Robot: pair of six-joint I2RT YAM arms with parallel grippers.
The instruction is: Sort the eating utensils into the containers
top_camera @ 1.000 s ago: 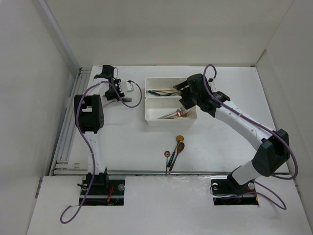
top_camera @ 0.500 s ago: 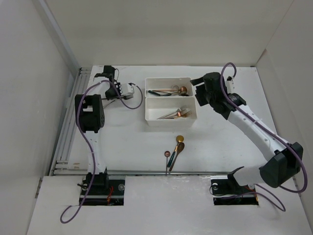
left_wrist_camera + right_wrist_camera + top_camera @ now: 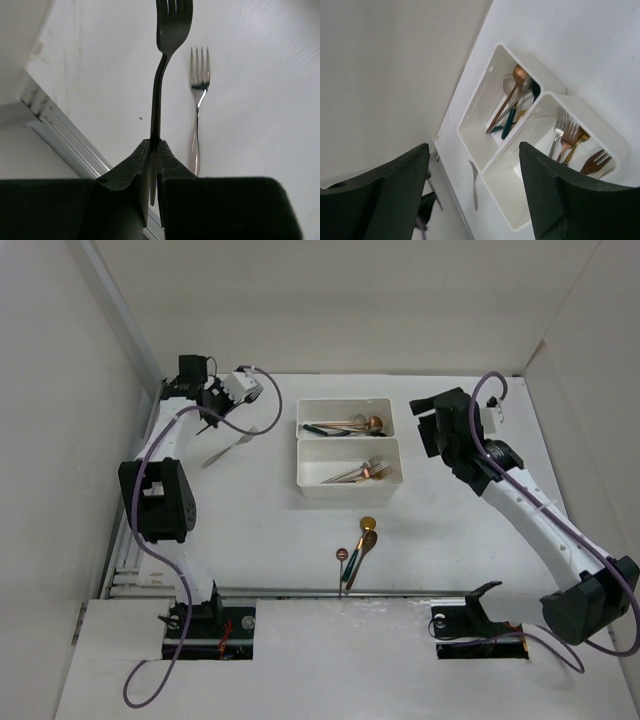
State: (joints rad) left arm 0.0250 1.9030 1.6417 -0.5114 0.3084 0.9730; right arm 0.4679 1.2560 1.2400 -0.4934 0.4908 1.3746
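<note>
My left gripper (image 3: 238,390) is at the far left of the table, raised and shut on the handle of a dark fork (image 3: 172,22), tines pointing away; in the left wrist view the gripper (image 3: 155,150) pinches the handle. A silver fork (image 3: 228,448) lies on the table below it (image 3: 199,100). Two white bins stand side by side: the far bin (image 3: 310,405) holds spoons, the near bin (image 3: 310,485) holds forks. My right gripper (image 3: 427,426) is open and empty, right of the bins. Three loose spoons (image 3: 360,545) lie near the front.
A metal rail (image 3: 135,520) runs along the table's left edge, close to the left gripper (image 3: 65,140). White walls enclose the table on the left, back and right. In the right wrist view the spoon bin (image 3: 470,125), the fork bin (image 3: 615,145) and the silver fork (image 3: 474,182) show.
The left gripper has risen and swung back-left with the dark fork; the silver fork stays on the table. The right gripper has drawn back right from the far bin, leaving a copper spoon there.
</note>
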